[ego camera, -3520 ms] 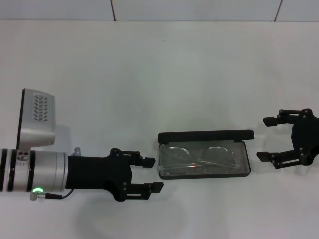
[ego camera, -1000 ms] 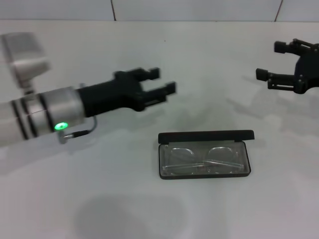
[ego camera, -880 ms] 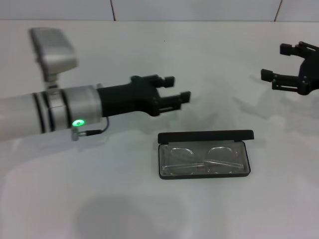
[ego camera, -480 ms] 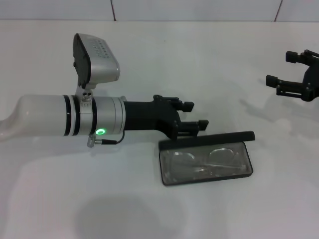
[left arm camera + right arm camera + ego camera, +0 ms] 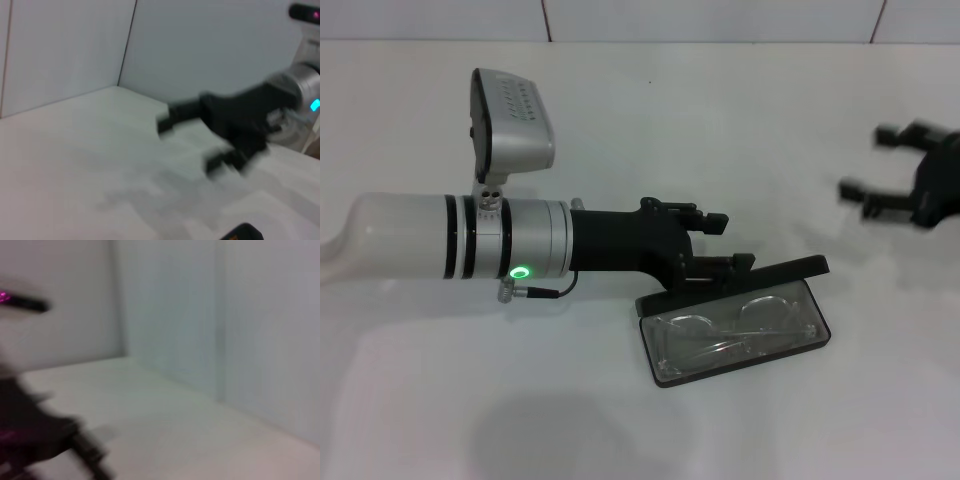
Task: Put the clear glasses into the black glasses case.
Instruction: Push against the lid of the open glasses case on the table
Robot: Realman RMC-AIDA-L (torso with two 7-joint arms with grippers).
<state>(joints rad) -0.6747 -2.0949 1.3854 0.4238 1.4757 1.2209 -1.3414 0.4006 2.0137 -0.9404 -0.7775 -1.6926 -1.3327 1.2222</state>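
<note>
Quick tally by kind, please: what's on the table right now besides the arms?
Glasses cases: 1, the black case, open, left gripper at its lid
Glasses: 1, clear glasses, lying inside the case
Total: 2 things. The right gripper is off to the right, holding nothing.

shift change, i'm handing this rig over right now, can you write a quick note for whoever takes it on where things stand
Left gripper: open, empty, at the back left corner of the black case, lower finger against the raised lid's edge.
Right gripper: open, empty, up off the table, out to the right of the case, touching nothing.
Glasses: already lying inside the case tray, arms folded.
Case: open on the table, sitting at a slant, lid up along the back.
Done: glasses are in the case.
Left: lid is not closed; if closing is wanted, the left gripper looks placed to push it down. Then pull both arms clear.
</note>
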